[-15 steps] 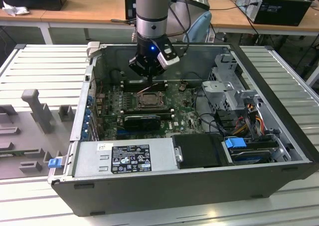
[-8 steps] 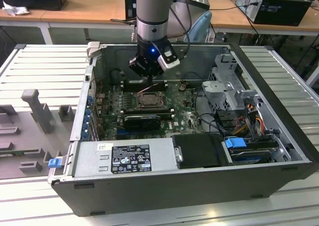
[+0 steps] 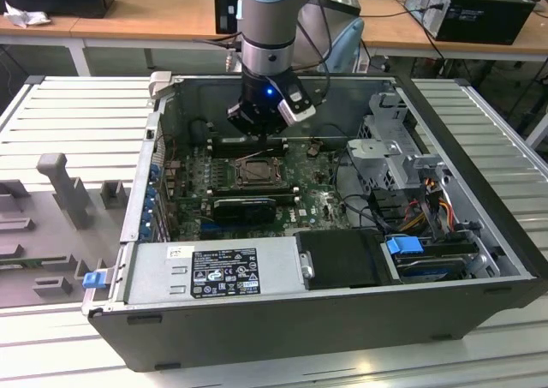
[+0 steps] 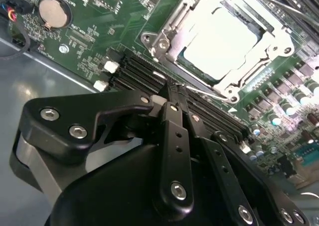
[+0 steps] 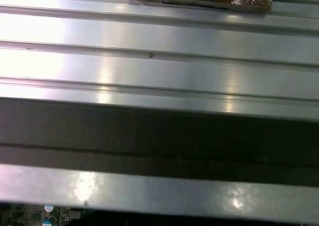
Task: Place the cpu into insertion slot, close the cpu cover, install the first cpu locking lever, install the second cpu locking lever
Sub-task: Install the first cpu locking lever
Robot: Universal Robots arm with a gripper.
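In the second wrist view the cpu [image 4: 222, 41] lies flat in the insertion slot [image 4: 152, 40], its pale metal top bright with glare. The cpu cover [image 4: 173, 22] lies down around it, the chip showing through its window. A thin wire locking lever [image 4: 207, 91] runs along the socket's near edge, and another lever [image 4: 279, 4] runs along the far edge. My gripper [image 4: 174, 89] is shut, its fingertips meeting at the end of the near lever; I cannot tell whether they touch it. In the exterior view my gripper [image 3: 261, 122] hangs low just behind the insertion slot [image 3: 255, 172] inside the open computer case.
Black memory slots [image 4: 144, 74] and a coin battery [image 4: 52, 12] lie beside the socket. A long black card [image 3: 244, 208], the power supply [image 3: 214, 272], a drive cage [image 3: 394, 148] and cables crowd the case. Grey fixtures [image 3: 60, 191] stand on the ribbed table [image 5: 159, 71].
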